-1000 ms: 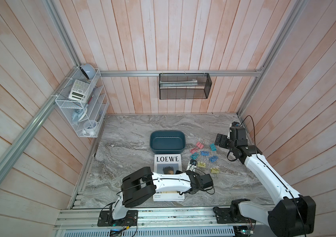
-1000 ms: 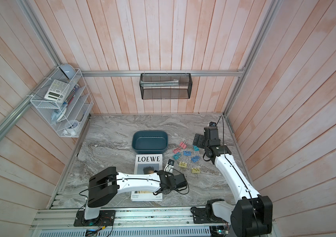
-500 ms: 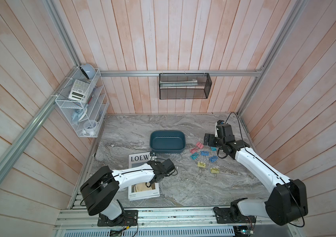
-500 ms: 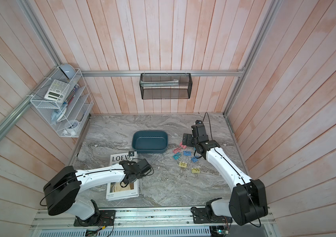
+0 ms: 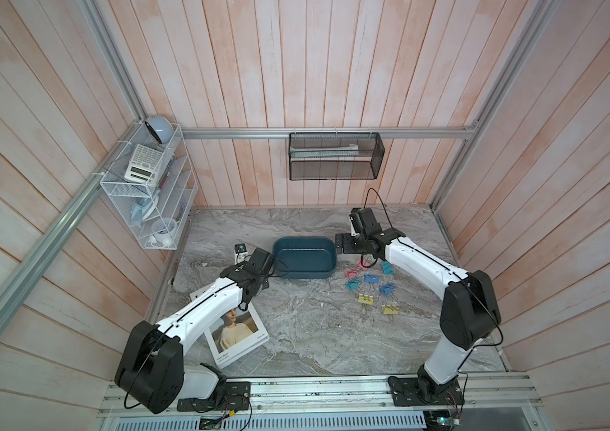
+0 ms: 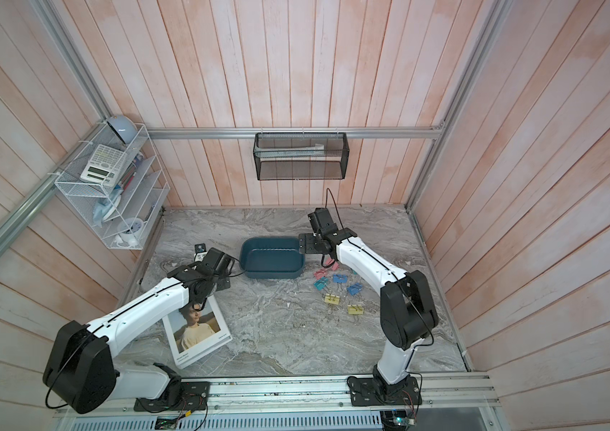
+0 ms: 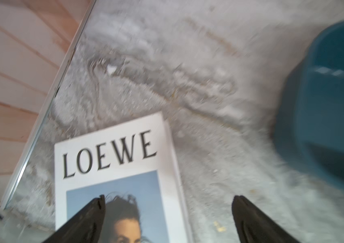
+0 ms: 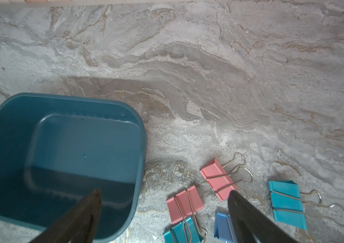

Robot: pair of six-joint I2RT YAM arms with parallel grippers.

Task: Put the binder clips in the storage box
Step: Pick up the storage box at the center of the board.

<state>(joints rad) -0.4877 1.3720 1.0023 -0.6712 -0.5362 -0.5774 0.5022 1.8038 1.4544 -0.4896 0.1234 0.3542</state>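
Observation:
The storage box [image 5: 327,274] [image 8: 143,145], a dark teal tub, stands mid-table with nothing in it. Several pastel binder clips lie on the marble to its right: pink [image 5: 351,274] [image 8: 184,203], pink [image 8: 217,178], teal [image 5: 386,267] [image 8: 286,202], blue [image 5: 370,278], yellow [image 5: 365,299]. My right gripper [image 5: 346,244] [image 8: 164,192] hangs open at the box's right end, one finger over the tub, the other over a pink clip. My left gripper [image 5: 252,293] [image 7: 169,198] is open above the magazine's top, left of the box, holding nothing.
A LOEWE magazine [image 5: 238,336] [image 7: 112,151] lies tilted at the front left, partly under my left arm. A white wire rack [image 5: 150,194] hangs on the left wall. A black mesh basket [image 5: 335,156] hangs on the back wall.
My left arm swung from the table's middle to the left, and the magazine slid left and turned. My right gripper moved left to the box's right end. Both stayed open.

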